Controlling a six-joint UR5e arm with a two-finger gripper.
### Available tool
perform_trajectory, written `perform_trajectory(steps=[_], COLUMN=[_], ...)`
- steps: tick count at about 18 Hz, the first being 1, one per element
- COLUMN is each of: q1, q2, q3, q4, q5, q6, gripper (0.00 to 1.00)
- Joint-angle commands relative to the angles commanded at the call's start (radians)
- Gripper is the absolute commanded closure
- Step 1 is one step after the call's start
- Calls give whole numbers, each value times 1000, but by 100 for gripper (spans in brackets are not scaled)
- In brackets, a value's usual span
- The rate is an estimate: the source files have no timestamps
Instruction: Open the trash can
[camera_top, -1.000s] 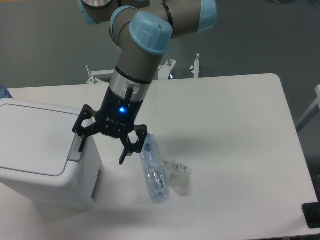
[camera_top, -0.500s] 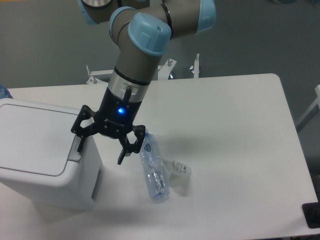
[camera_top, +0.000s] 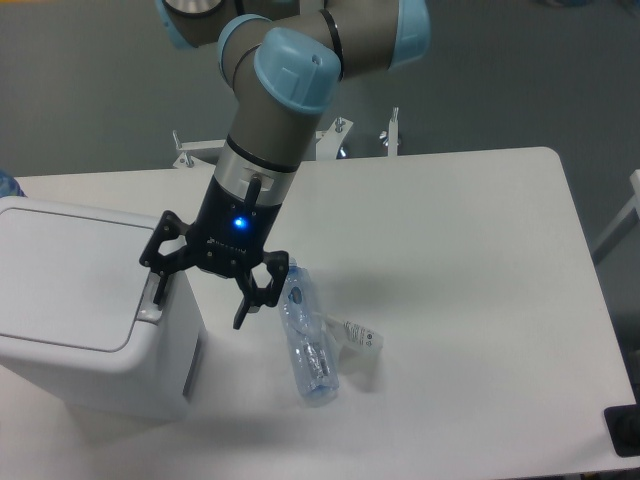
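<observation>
The trash can (camera_top: 80, 310) is a large white boxy bin at the table's left edge, its flat lid down. My gripper (camera_top: 200, 305) hangs over the bin's right rim with its fingers spread wide, open. The left finger (camera_top: 156, 290) reaches down onto the grey push tab at the lid's right edge, hiding most of it. The right finger (camera_top: 247, 305) hangs in the air beside the bin, holding nothing.
A crushed clear plastic bottle (camera_top: 308, 345) lies on the white table (camera_top: 450, 280) just right of the gripper, with a crumpled whitish plastic wrapper (camera_top: 362, 337) beside it. A black object (camera_top: 622, 430) sits at the table's front right corner.
The gripper has shifted slightly left and down toward the lid's right edge. The lid stays down and the bottle has not moved.
</observation>
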Motion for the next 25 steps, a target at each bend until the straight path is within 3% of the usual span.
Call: perform_trajectory(steps=[16,25], q1=[0,14], q2=[-6,-9], q3=[3,70], q4=[0,18], q5=[0,3], q6=[9,9], gripper=[0,0])
